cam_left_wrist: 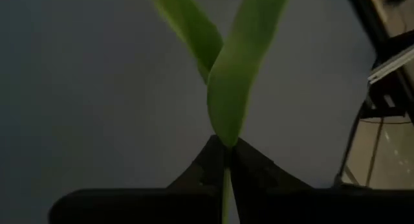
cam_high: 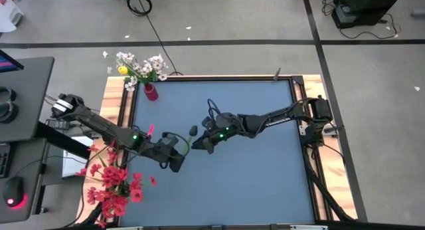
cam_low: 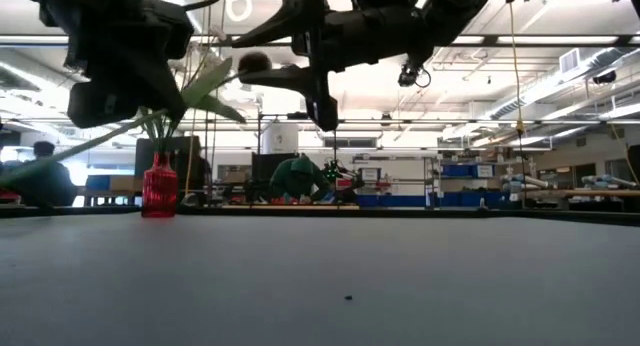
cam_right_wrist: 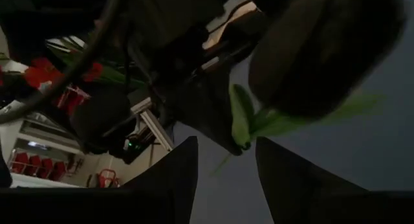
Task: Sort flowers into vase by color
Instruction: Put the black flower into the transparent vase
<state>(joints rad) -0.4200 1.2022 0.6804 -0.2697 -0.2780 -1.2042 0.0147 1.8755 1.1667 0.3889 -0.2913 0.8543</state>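
Now the left gripper (cam_high: pixel 178 165) hangs above the middle of the blue table (cam_high: pixel 265 183), and its fingers (cam_left_wrist: pixel 213 166) are pressed together on the thin green stem (cam_left_wrist: pixel 225 198) of one flower; two long leaves (cam_left_wrist: pixel 233 81) rise just past the fingertips. The blossom of this flower I cannot tell. Just beside it, the right gripper (cam_high: pixel 199 145) waits with its fingers (cam_right_wrist: pixel 174 179) spread, holding nothing. At the table's far left corner stands a red vase (cam_high: pixel 151 91) with white and yellow flowers (cam_high: pixel 141 66). Many red flowers (cam_high: pixel 114 183) lie at the left edge, near the left arm.
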